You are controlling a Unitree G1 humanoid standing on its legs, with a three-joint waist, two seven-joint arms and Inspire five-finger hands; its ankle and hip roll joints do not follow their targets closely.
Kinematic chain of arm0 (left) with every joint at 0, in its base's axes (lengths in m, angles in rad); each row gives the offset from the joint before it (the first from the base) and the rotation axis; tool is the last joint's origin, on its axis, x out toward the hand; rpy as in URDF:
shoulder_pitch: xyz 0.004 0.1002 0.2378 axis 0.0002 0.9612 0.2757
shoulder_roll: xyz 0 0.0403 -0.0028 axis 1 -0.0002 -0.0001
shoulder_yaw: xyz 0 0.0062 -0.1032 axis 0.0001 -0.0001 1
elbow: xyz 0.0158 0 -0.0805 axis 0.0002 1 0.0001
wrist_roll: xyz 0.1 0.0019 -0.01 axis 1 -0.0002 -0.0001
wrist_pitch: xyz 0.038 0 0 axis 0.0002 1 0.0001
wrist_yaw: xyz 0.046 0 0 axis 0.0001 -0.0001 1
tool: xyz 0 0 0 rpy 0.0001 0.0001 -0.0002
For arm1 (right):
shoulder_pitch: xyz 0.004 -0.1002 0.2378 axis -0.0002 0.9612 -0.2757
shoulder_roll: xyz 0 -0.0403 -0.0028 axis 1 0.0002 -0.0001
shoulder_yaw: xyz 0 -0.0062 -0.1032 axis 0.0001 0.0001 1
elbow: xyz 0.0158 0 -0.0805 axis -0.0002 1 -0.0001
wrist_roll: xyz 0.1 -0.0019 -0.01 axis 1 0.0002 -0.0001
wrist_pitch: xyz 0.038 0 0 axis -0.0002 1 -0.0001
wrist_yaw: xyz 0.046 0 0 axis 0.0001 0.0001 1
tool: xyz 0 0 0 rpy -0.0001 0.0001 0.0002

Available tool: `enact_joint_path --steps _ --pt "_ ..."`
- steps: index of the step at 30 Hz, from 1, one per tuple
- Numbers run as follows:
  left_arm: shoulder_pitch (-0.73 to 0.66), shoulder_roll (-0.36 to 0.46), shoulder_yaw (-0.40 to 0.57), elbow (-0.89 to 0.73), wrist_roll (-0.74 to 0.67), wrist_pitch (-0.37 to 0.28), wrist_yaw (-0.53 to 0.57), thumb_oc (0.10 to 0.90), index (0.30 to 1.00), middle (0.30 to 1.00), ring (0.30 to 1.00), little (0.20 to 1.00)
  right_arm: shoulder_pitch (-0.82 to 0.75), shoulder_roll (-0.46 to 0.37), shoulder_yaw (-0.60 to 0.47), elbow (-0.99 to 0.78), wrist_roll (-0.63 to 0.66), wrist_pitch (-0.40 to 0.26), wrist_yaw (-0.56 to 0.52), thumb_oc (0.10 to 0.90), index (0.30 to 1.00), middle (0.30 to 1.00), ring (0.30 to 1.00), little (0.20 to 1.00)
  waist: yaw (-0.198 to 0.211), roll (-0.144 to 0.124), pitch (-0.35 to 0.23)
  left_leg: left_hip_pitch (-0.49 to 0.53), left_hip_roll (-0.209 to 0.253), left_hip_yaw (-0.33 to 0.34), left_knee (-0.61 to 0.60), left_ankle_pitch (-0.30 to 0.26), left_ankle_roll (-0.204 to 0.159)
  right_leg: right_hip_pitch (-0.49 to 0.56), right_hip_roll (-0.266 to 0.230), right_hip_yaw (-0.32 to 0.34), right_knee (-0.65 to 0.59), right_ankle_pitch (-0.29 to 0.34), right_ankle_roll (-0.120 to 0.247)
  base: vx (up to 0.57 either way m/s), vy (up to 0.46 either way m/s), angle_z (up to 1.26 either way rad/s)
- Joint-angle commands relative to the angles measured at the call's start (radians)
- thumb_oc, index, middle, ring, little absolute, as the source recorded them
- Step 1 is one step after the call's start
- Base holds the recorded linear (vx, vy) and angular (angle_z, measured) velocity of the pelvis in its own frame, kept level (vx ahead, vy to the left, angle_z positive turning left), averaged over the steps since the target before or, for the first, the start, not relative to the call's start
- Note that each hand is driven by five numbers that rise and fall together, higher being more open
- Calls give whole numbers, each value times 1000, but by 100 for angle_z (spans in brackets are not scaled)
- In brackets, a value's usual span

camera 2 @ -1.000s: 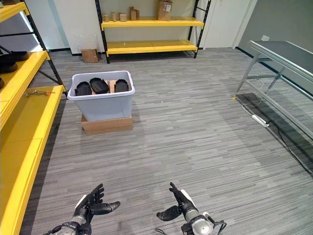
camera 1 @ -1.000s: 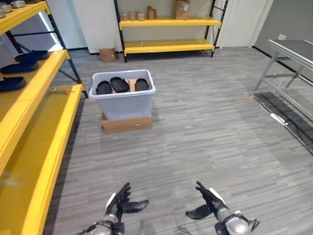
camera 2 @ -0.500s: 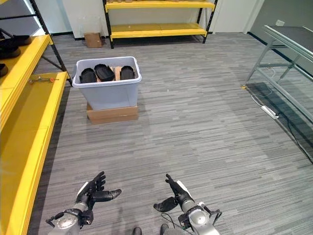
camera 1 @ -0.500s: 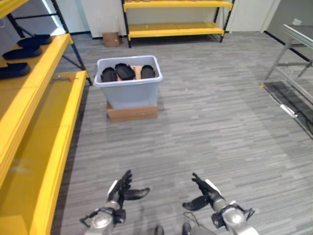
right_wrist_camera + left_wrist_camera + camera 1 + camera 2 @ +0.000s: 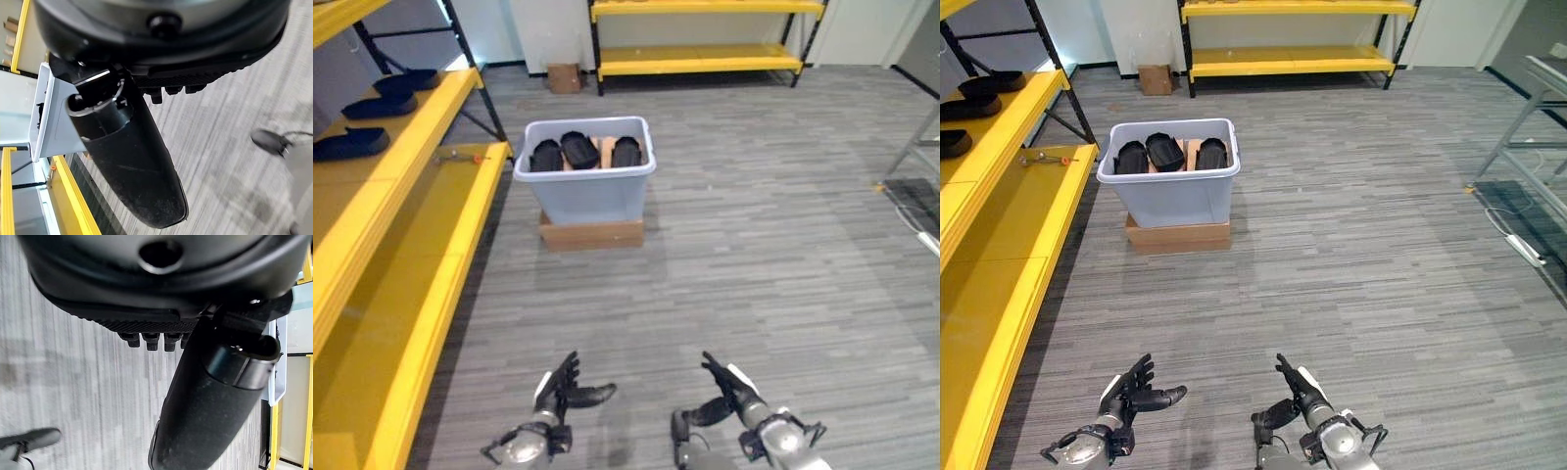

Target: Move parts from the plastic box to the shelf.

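Fingers first: the left hand [image 5: 558, 390] is hanging low over the grey floor [image 5: 754, 264] with its fingers spread apart and straight, thumb sticking out toward the middle, holding nothing. The right hand [image 5: 729, 390] is mirroring it just across the gap, fingers also stretched apart, thumb reaching inward, palm empty. Both hands are hovering above bare floorboards, well apart from everything else.

Looking outward, the plastic box [image 5: 585, 186] is sitting straight ahead, well beyond both hands, a pale grey tub resting on a flat cardboard box [image 5: 592, 235]. Inside it the parts [image 5: 579, 150] are lying side by side, dark oval shapes packed along the top, with a bit of brown card showing between them.

Over on the left side the yellow shelf [image 5: 406, 225] is running alongside the floor in tiers, its far end just beside the tub. More dark parts on the shelf [image 5: 352, 145] are lying on an upper tier, and a small tool with an orange tip [image 5: 460, 157] is resting on the lower tier by the tub's corner.

Far back, a second yellow rack [image 5: 695, 59] is standing against the wall, with a small carton [image 5: 564, 77] on the floor beside it
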Motion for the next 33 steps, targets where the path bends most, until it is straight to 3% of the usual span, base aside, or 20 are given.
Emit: enact_joint_path --steps 1,4,7,8,9,11,14,17,18,19,20,21,25,33 --pt "-88 32 -4 -62 -5 -76 4 900 1000 1000 1000 1000 -77 -18 -29 -67 39 -86 -26 900 1000 1000 1000 1000 -20 -13 -67 -15 -40 -13 -20 30 16 -78 -16 16 82 -37 73 184 -143 15" --pt "-92 30 -7 -54 -8 -75 4 900 1000 1000 1000 1000 -74 -27 -34 -74 40 -86 -29 900 1000 1000 1000 1000 -23 -12 -66 -7 -17 -12 -15 29 6 -73 -5 11 101 -63 57 166 -128 13" --pt "-82 32 -2 -60 -18 -78 -4 900 1000 1000 1000 1000 -58 -50 -50 -75 40 -92 -26 900 1000 1000 1000 1000 -14 -26 -44 -106 -17 23 249 52 -35 -15 2 13 90 -87 37 185 -158 19" --pt "-82 32 -2 -60 -18 -78 -4 900 1000 1000 1000 1000 -58 -50 -50 -75 40 -92 -26 900 1000 1000 1000 1000 -14 -26 -44 -106 -17 23 250 52 -35 -15 2 13 90 -87 37 102 -131 11" --pt "-72 35 0 -70 -25 -77 -13 900 1000 1000 1000 1000 -46 -62 -65 -93 42 -94 -21 900 1000 1000 1000 1000 4 -41 -18 -193 -37 35 423 94 -52 28 -9 8 73 -92 29 83 -128 -8" --pt "-67 35 -1 -68 -27 -76 -13 900 1000 1000 1000 1000 -40 -67 -72 -93 42 -92 -23 900 1000 1000 1000 1000 17 -50 -3 -252 -40 48 520 133 -58 57 -15 -5 59 -101 18 92 -126 5" --pt "-62 37 2 -63 -24 -73 -18 900 1000 1000 1000 1000 -36 -65 -80 -80 44 -92 -28 900 1000 1000 1000 1000 21 -60 4 -305 -14 93 494 137 -40 81 -25 -15 45 -110 11 53 -45 11" --pt "-48 40 0 -55 -20 -70 -22 900 1000 1000 1000 1000 -24 -57 -85 -82 48 -95 -37 900 1000 1000 1000 1000 28 -77 6 -321 7 126 333 98 -19 115 -37 -18 20 -116 17 133 6 21" --pt "-39 41 -4 -54 -10 -68 -21 900 1000 1000 1000 1000 -14 -54 -86 -82 39 -94 -39 900 1000 1000 1000 1000 27 -70 1 -328 55 154 170 185 -41 137 -33 -25 2 -119 21 144 54 21" --pt "-39 41 -4 -54 -10 -68 -21 900 1000 1000 1000 1000 -14 -54 -86 -83 39 -94 -39 900 1000 1000 1000 1000 28 -71 4 -317 54 155 156 192 -42 142 -35 -24 1 -120 21 179 105 34" --pt "-42 42 -5 -49 1 -68 -20 900 1000 1000 1000 1000 -9 -52 -86 -78 35 -95 -42 900 1000 1000 1000 1000 32 -59 0 -337 94 174 26 277 -65 152 -27 -24 -2 -135 27 136 90 32" --pt "-40 43 -4 -49 5 -66 -18 900 1000 1000 1000 1000 -9 -54 -84 -76 31 -94 -42 900 1000 1000 1000 1000 35 -53 0 -333 103 169 -4 300 -74 160 -26 -24 -2 -144 31 164 118 26" --pt "-26 38 4 -43 16 -71 -26 900 1000 1000 1000 1000 7 -42 -81 -84 20 -93 -25 900 1000 1000 1000 1000 25 -30 -40 -279 100 164 -20 268 -85 174 -17 -29 -2 -160 34 116 92 -33" --pt "-11 47 19 -48 21 -72 -26 900 1000 1000 1000 1000 26 -24 -77 -78 15 -85 -9 900 1000 1000 1000 1000 30 -34 -66 -233 79 195 -20 239 -69 210 -44 -30 -2 -176 45 107 98 -12"
